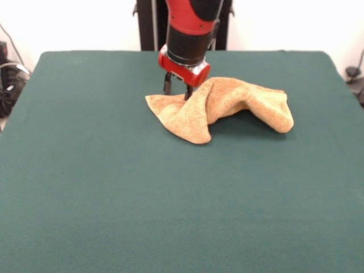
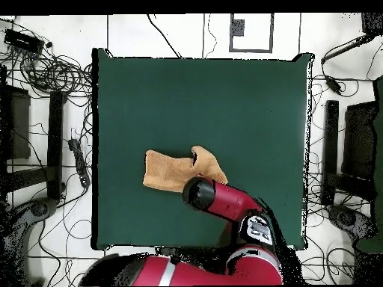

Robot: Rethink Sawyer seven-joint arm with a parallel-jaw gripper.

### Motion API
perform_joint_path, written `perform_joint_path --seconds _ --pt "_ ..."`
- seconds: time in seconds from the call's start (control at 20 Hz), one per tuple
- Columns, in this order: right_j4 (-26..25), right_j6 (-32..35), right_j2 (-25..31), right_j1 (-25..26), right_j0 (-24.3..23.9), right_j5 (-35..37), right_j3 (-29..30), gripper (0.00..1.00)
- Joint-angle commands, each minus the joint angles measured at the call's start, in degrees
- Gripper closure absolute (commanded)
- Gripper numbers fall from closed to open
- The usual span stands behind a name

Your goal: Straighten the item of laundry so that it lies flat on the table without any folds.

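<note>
The item of laundry (image 1: 227,105) is an orange-tan towel, crumpled on the far half of the table (image 1: 114,187). A raised fold runs across its middle and its right end is rolled over. My gripper (image 1: 178,90) is down at the towel's far left corner. Its two dark fingers stand apart, so it is open; one finger touches the raised fold and the other is just off the cloth. In the overhead view the towel (image 2: 168,170) lies left of centre on the table (image 2: 247,97), and the arm's wrist (image 2: 199,193) hides the gripper and the towel's near right part.
Dark green cloth covers the table all round the towel. Cables and dark stands (image 2: 56,112) crowd the floor beside both table sides. The red arm (image 2: 239,209) reaches in over the table edge nearest the base.
</note>
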Motion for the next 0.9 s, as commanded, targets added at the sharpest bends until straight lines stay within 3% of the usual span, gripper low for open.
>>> perform_joint_path --seconds 0.05,0.9 --pt "-1.09 5.60 9.15 16.42 -5.62 -10.53 -5.35 0.00" --pt "-1.34 6.57 8.67 15.06 -4.79 -7.15 -4.76 0.00"
